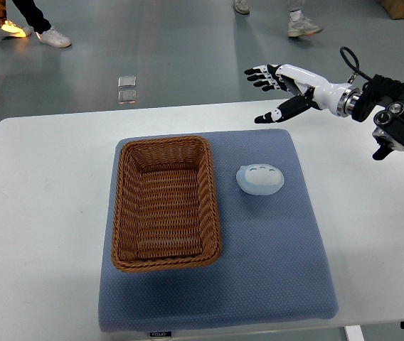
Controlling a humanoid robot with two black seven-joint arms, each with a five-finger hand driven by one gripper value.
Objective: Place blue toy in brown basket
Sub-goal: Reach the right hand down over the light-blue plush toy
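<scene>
A pale blue, rounded toy point(260, 179) lies on the blue-grey mat point(273, 249), just right of the brown wicker basket point(165, 257). The basket is rectangular and holds nothing. My right hand point(273, 91) comes in from the right edge and hovers over the table's far edge, up and to the right of the toy. Its fingers are spread and hold nothing. My left arm does not show.
The mat lies on a white table point(38, 213). Behind the table is grey floor with the shoes of several people point(52, 37) and two small clear objects point(126, 89). My right arm's dark forearm point(401, 117) sits over the table's right side.
</scene>
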